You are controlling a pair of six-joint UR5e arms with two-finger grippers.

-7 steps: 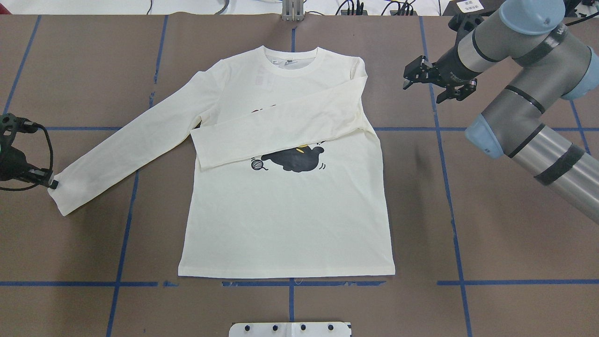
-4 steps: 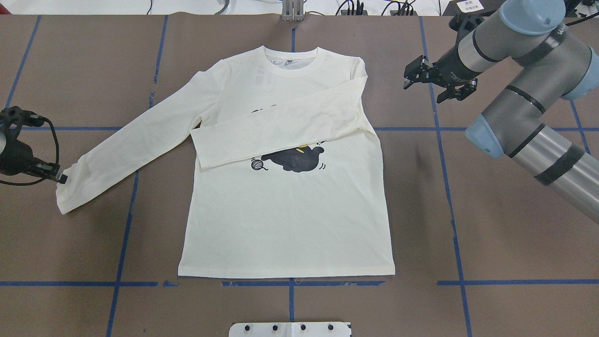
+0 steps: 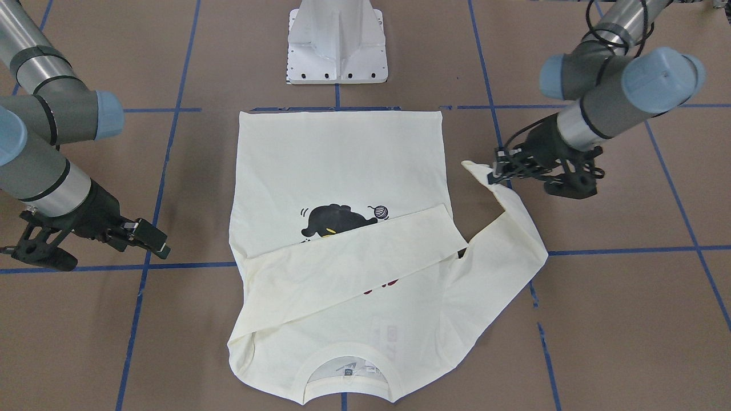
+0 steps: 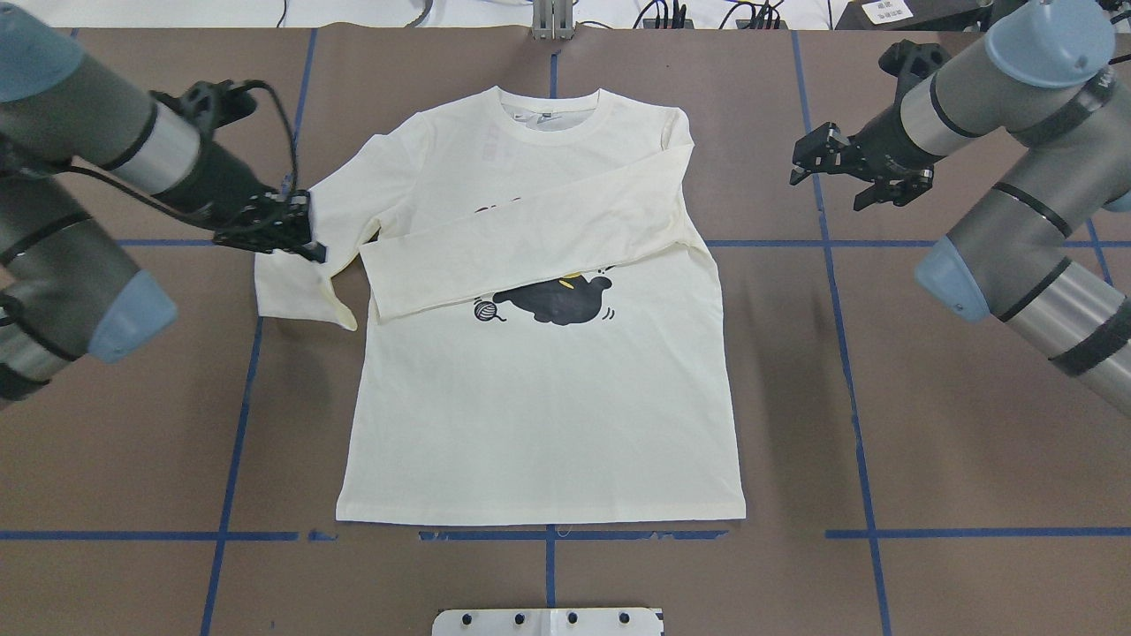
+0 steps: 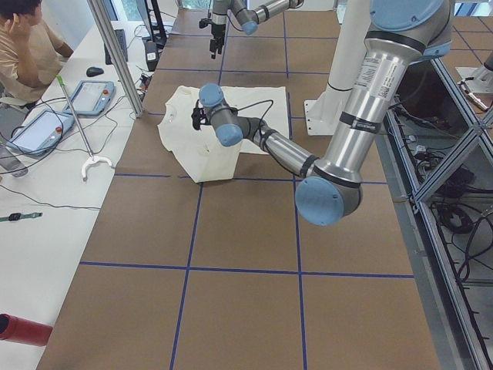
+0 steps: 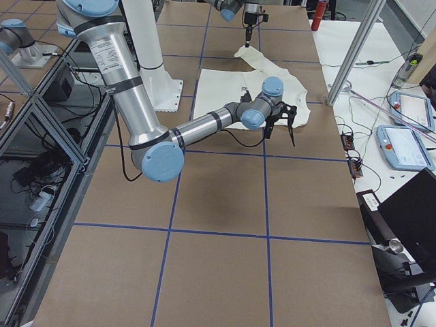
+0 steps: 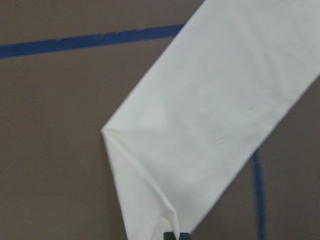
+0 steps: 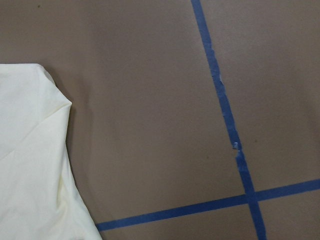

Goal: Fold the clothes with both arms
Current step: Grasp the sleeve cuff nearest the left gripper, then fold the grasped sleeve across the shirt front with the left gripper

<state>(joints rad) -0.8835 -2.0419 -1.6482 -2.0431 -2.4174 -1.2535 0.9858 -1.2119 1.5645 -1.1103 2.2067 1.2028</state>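
Left fingers [image 3: 493, 174] pinch the sleeve cuff [image 3: 474, 167], I think, beside the flat T-shirt [image 3: 342, 160] on the surface [image 3: 599, 319]; its cat [image 3: 334, 220] lies straight across. Right fingers [image 3: 149, 234] gape empty, farther off.

No text can be read in full. The red lettering [image 3: 378, 288] on the T-shirt [image 3: 342, 154] is mostly covered by a sleeve [image 3: 354, 262]. Print on the neck label [image 3: 349, 370] and on a white tag [image 4: 888, 11] is too small to be made out.
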